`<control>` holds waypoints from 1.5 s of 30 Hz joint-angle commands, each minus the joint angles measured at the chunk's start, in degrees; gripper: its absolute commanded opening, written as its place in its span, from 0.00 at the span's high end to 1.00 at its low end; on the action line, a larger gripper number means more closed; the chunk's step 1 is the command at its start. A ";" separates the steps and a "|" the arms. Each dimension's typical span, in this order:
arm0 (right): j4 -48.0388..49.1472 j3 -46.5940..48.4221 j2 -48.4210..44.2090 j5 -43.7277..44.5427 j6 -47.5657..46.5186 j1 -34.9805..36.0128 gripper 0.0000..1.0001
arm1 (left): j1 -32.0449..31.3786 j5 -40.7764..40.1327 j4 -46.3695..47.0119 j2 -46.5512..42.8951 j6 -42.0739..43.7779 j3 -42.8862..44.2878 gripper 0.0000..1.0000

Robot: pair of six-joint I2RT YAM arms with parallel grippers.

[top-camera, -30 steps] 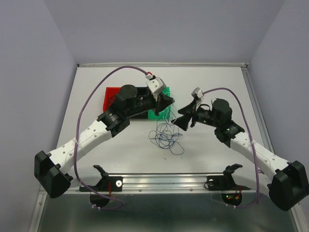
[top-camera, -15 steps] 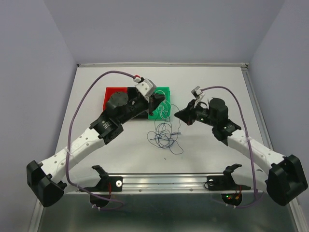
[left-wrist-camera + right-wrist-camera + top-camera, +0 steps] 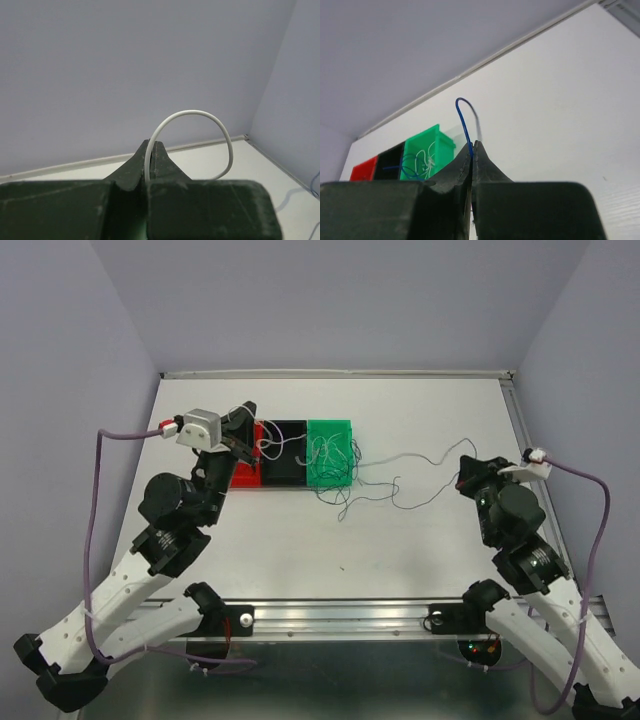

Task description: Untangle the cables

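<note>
Table [image 3: 420,560]: open white surface in front of and behind the trays; raised rim along the back and right edges.
Arms: both swung outward from the centre, where they met a second ago.
Trays: red tray [image 3: 245,478], black tray [image 3: 290,466] and green tray [image 3: 330,427] in a row, rear centre-left.
Cables [image 3: 338,462]: the earlier heap in front of the trays is now spread over the green tray, with strands stretched rightward.
Left gripper [image 3: 151,145]: closed on the white cable [image 3: 200,114], over the red tray.
Right gripper [image 3: 472,145]: earlier spread, now pinching the blue cable [image 3: 462,116] near the right edge.
</note>
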 commanded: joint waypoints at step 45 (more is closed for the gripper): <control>24.62 15.54 53.08 -71.06 -33.65 15.15 0.57 | 0.43 11.19 -7.74 10.32 -0.61 26.38 1.00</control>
